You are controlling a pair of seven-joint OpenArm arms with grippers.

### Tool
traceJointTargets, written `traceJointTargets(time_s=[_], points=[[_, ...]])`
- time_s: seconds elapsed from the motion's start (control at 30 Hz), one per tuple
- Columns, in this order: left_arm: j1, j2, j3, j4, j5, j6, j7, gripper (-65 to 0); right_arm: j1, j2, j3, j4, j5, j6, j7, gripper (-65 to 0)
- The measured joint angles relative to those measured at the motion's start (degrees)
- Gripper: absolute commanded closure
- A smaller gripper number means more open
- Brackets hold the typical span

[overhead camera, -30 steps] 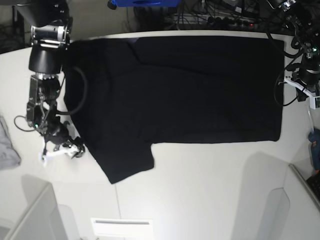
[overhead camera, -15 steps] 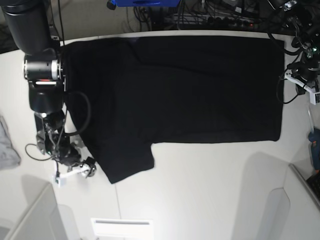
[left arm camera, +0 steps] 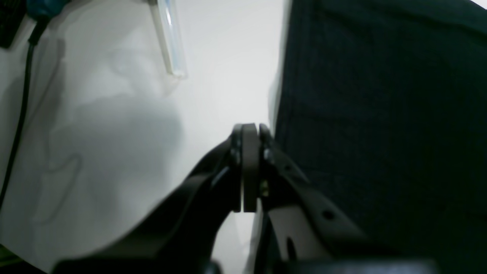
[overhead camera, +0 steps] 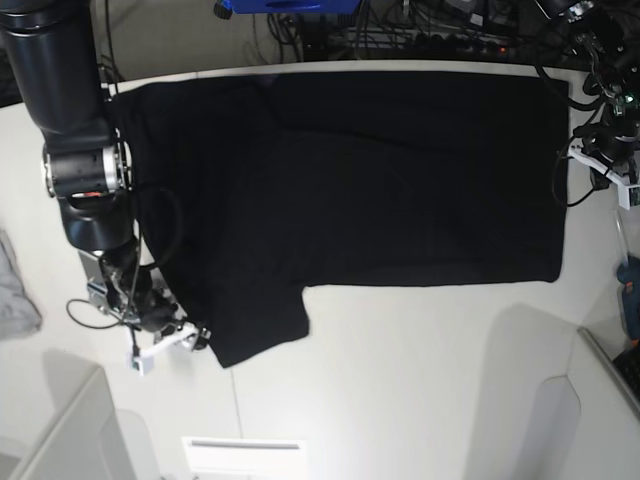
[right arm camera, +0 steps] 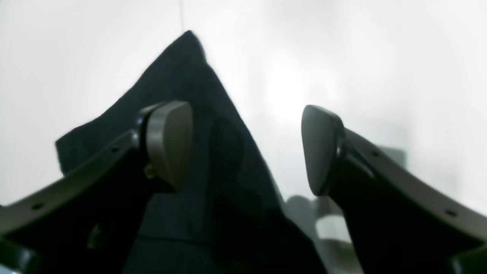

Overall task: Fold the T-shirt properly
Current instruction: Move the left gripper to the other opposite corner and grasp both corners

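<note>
The black T-shirt (overhead camera: 380, 180) lies spread flat on the white table (overhead camera: 420, 380), plain side up, one sleeve pointing to the front left. My right gripper (overhead camera: 175, 343) is open at that sleeve's outer edge. In the right wrist view its fingers (right arm camera: 169, 140) straddle the sleeve's edge (right arm camera: 190, 76), one finger over cloth, the other over bare table. My left gripper (overhead camera: 612, 175) sits beside the shirt's right edge. In the left wrist view it (left arm camera: 249, 129) is shut and empty, just off the cloth (left arm camera: 380, 114).
A small grey cloth (overhead camera: 15, 290) lies at the table's left edge. Cables and a blue object (overhead camera: 290, 5) crowd the back. A clear tube (left arm camera: 169, 38) and a black cable (left arm camera: 19, 114) lie near the left gripper. A white slab (overhead camera: 243, 455) sits at the front.
The right-wrist arm has moved toward the front and right, bringing its open gripper to the sleeve's lower edge. The left-wrist arm has barely moved.
</note>
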Motion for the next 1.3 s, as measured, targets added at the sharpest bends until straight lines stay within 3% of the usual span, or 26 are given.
traceJointTargets(time_s=[0.2, 0.47, 0.57, 0.67, 0.83, 0.93, 1.07, 1.2, 1.3], points=[[0.0, 0.0, 0.0, 0.0, 0.0, 0.0, 0.0, 0.0, -1.4, -1.9, 0.0, 0.2, 0.2, 0.5, 0.8, -41.9], [-0.2, 0.0, 0.1, 0.0, 0.0, 0.0, 0.0, 0.0, -2.5, -1.9, -2.4, 0.9, -1.5, 1.0, 2.5, -41.4], [-3.0, 0.1, 0.2, -0.8, 0.7, 0.0, 0.0, 0.0, -2.6, -2.1, -2.5, 0.9, -1.5, 1.0, 2.4, -34.2], [-5.8, -0.2, 0.0, -4.2, 0.5, 0.0, -0.4, 0.0, -2.8, -2.1, -2.5, 0.9, -1.5, 0.9, 2.7, -21.6], [-10.7, -0.2, 0.1, -9.8, 1.1, 0.3, 0.2, -32.1, -3.9, -2.2, -2.6, 0.9, -1.4, 0.9, 4.8, -2.0], [-14.6, -0.2, 0.3, -12.4, 0.9, 0.4, 0.0, -44.8, -3.9, -2.2, -2.6, 0.8, -1.4, 0.9, 4.5, 0.0], [-19.6, -0.4, 0.3, -18.2, 1.0, 0.5, 0.0, -47.2, -3.9, -2.2, -2.6, 0.8, -1.4, 0.9, 4.4, 0.0], [-24.5, -2.1, 4.9, -25.3, 8.9, 0.8, -0.5, -47.2, -3.9, -2.2, -2.6, 0.8, -1.4, 0.9, 4.3, 0.0], [-28.6, -1.4, 6.8, -30.2, 11.5, 0.3, -2.3, -47.2, -3.9, -2.2, -2.6, 0.8, -1.4, 1.0, 4.2, 0.0]])
